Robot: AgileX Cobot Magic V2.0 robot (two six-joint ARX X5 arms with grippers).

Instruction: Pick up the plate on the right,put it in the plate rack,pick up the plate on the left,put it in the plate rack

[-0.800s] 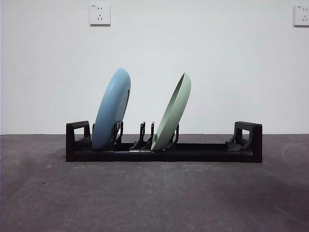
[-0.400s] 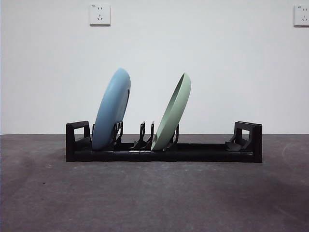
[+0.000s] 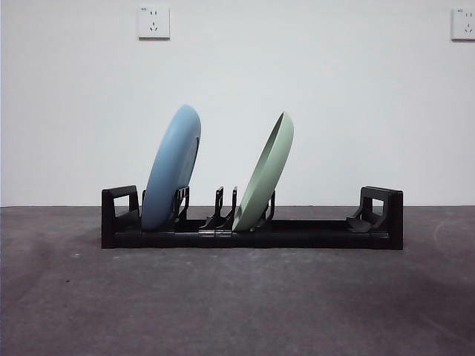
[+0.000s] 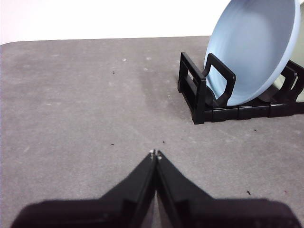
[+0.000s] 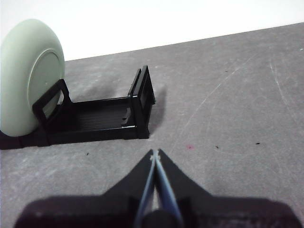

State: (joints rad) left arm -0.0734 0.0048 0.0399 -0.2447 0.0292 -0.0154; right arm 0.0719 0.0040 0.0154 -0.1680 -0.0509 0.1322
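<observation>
**Front view: both plates racked, both grippers closed and empty**

Front view shows a dark grey, matte tabletop (image 3: 237,297) with faint mottling and light scuff arcs near its right edge. Behind it stands a plain white wall (image 3: 334,96) carrying two white socket plates, one at upper left (image 3: 154,21) and one cut off by the upper right corner (image 3: 464,23). No readable lettering, brand or label shows on the sockets, the rack or the plates.

The plate rack (image 3: 312,233) sits across the table, long and low, black, with looped blocks at both ends. The blue plate (image 3: 172,169) stands in a slot near the rack's left end, tilted with its top toward the right. The green plate (image 3: 266,172) stands in a slot near the middle, tilted the same way, well apart from the blue one. The rack's right portion holds nothing.

Left wrist view: the left gripper (image 4: 155,154) has its jaws pressed together, nothing held, over bare table near the rack's blue-plate end.

Right wrist view: the right gripper (image 5: 155,153) has its jaws likewise together and empty, over bare table near the rack's other end. Small dark specks and one reddish spot (image 5: 190,147) mark the surface.
</observation>
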